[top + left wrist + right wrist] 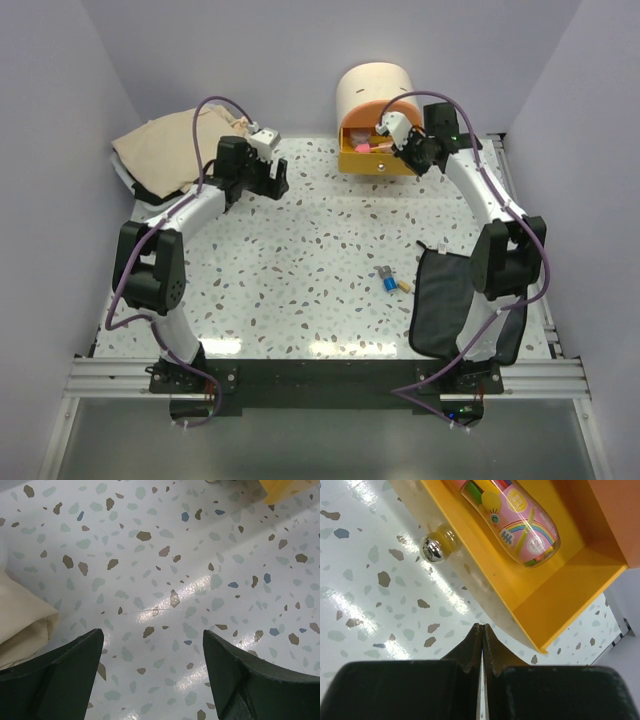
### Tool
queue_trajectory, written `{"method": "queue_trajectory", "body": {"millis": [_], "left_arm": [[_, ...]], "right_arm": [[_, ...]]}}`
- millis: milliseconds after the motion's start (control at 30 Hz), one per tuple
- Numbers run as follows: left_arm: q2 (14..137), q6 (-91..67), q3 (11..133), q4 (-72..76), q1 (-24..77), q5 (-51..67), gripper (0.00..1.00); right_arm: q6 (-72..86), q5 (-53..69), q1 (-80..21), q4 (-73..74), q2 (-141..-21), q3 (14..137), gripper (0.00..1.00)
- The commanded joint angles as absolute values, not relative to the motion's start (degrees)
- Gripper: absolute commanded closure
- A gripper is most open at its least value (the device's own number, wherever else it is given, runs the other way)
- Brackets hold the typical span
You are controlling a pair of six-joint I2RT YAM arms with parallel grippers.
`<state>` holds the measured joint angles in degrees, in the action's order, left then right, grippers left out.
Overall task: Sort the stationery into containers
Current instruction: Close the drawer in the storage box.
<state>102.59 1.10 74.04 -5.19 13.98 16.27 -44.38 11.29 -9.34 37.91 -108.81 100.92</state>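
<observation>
Orange drawer: pulled out of the cream cylindrical box, which stands at the far side of the speckled terrazzo table. A round silver knob sits on the drawer's front wall.
Pink tube: printed with a rainbow, it lies flat inside the drawer, on the yellow-orange floor.
Right gripper: the two black fingers are pressed together with nothing between them. The tip is just outside the drawer's front wall, near one corner and above the table. It does not touch the surface.
Left gripper: the fingers stand wide apart and hold nothing. It hovers above bare table in the far left part.
Cream cloth: folded, at the far left corner of the table, just beside the left gripper's finger.
Small blue and yellow pieces: they lie on the table just beside the left edge of the pouch, well apart from both grippers.
Flat black fabric pouch: it lies on the near right part of the table, partly under the right arm.
</observation>
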Motion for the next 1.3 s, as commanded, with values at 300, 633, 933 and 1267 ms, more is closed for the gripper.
{"method": "queue_trajectory", "body": {"millis": [300, 633, 933, 1267], "left_arm": [[103.8, 2.0, 75.9, -3.3, 15.6, 15.5, 0.14], [104.4, 2.9, 76.4, -3.3, 16.8, 14.3, 0.13], [104.6, 2.8, 76.0, -3.2, 17.1, 14.2, 0.13], [104.1, 3.5, 75.8, -3.3, 17.5, 13.0, 0.12]], "right_arm": [[-38.4, 7.1, -9.5, 29.5, -120.2, 117.2, 1.0], [-36.1, 13.0, -9.8, 32.5, -120.9, 119.8, 1.0], [-33.8, 15.3, -11.1, 32.2, -122.5, 120.6, 1.0], [-33.5, 12.5, -14.1, 28.1, -127.9, 125.9, 1.0]]}}
